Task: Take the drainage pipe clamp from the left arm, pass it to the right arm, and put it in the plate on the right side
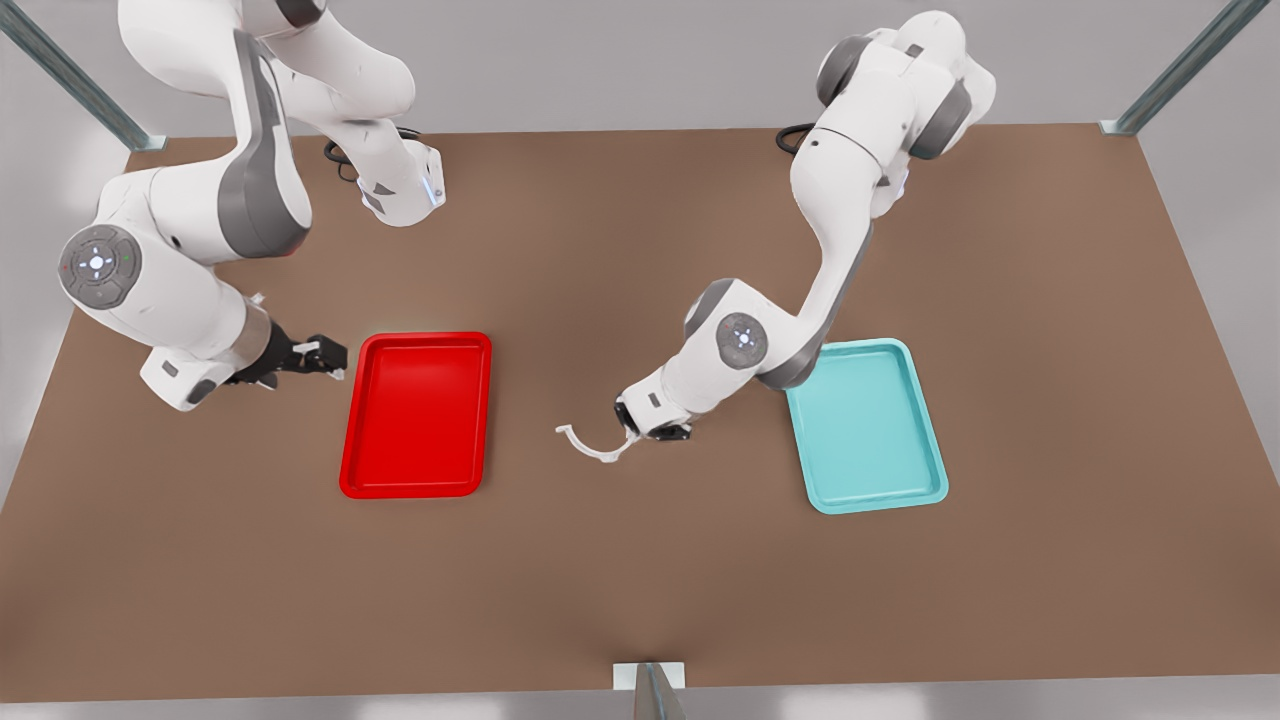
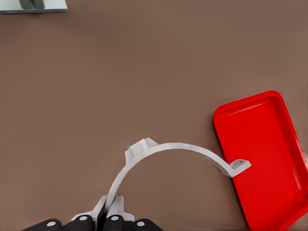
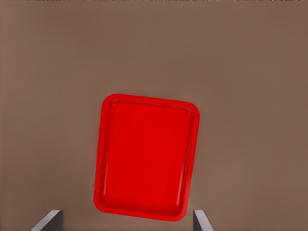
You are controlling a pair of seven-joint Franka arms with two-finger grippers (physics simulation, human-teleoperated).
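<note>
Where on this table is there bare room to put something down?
The brown table is bare between the red tray and the teal tray, apart from the white clamp shut in the left tool. The near edge and far middle are bare too. The open right tool crowds the red tray's outer side.

Brown desk [image 1: 640,580] with the red plate [image 1: 416,415] toward its left edge and a teal tray [image 1: 866,425] toward its right. The left gripper [image 1: 632,432] pinches one end of the drainage pipe clamp [image 1: 592,445] between them; the right gripper [image 1: 328,358], fingers parted, waits beside the plate.
</note>
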